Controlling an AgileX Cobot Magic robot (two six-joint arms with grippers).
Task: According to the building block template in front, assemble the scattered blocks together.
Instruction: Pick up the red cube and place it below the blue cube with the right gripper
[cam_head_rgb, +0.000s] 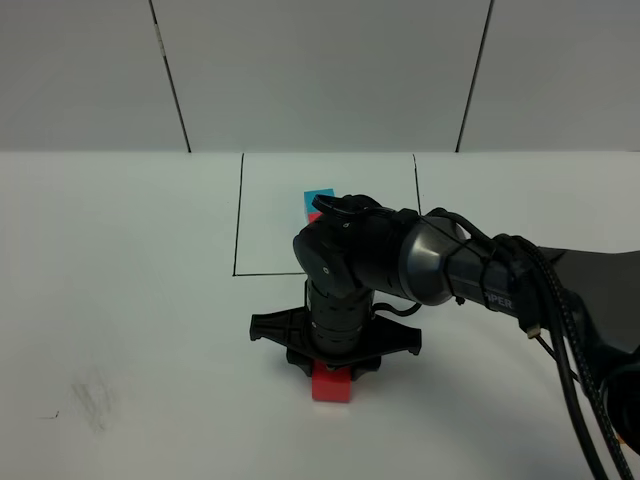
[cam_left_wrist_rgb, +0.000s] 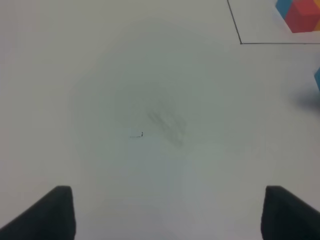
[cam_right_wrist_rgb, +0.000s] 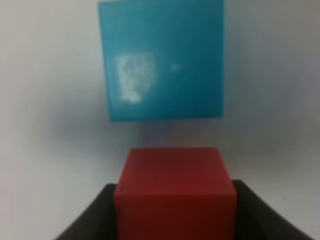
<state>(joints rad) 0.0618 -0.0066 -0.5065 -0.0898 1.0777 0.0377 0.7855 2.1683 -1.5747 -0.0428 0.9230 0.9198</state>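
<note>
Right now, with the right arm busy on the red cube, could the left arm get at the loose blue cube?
Probably not cleanly. The blue cube lies just ahead of the red cube that the right gripper is shut on, so that arm crowds it. The left gripper is open, over the table.

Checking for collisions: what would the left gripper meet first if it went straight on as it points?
Probably the table, near the faint grey smudge; no block sits between the open left gripper and it.

Black robot arm (cam_head_rgb: 400, 260) at frame centre hides most of the black-framed cube template (cam_head_rgb: 318, 196); small red matte cube (cam_head_rgb: 331, 386) below is half covered.
</note>
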